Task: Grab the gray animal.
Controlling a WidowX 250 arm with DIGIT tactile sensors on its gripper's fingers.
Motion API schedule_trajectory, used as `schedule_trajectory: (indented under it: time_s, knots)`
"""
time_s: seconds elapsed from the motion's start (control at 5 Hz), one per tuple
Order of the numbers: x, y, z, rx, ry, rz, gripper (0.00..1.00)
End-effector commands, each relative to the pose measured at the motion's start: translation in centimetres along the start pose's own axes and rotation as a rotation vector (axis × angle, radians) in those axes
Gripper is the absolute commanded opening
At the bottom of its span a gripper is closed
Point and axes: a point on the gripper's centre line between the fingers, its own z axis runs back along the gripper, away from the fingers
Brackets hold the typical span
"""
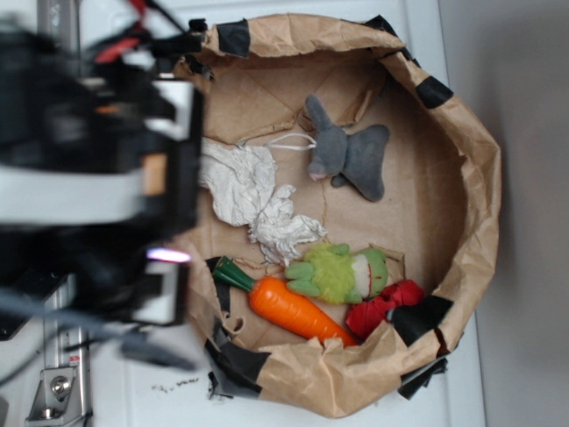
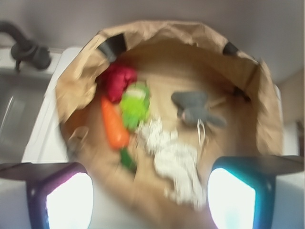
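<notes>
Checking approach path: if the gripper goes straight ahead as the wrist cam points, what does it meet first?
Probably the white cloth, directly between the open gripper's fingers; the gray animal lies beyond. Depth is unclear.

The gray animal (image 1: 348, 157) (image 2: 193, 107) lies flat, long-eared, pink-snouted.

White tabletop (image 1: 462, 374), bearing a shallow brown paper tub (image 1: 480, 178) with crumpled walls and black tape patches on the rim. On the tub's floor: gray animal (image 1: 347, 156), lying flat near the far wall, white string loop beside its snout; white crumpled cloth (image 1: 253, 200), just beside the loop; carrot (image 1: 289, 307), green top toward the cloth; fuzzy green toy (image 1: 338, 274), touching the carrot; red toy (image 1: 382, 307), pressed against the green one. A few dark specks on the bare tabletop outside the tub.
</notes>
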Motion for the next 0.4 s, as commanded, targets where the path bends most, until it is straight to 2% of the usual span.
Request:
schedule_trajectory:
  time_s: [0.0,0.2]
  knots:
    - [2.4,4.8,-8.4,0.033,0.08,0.069,1.0]
    - [2.0,7.0,-11.4,0.074,0.116,0.136,1.0]
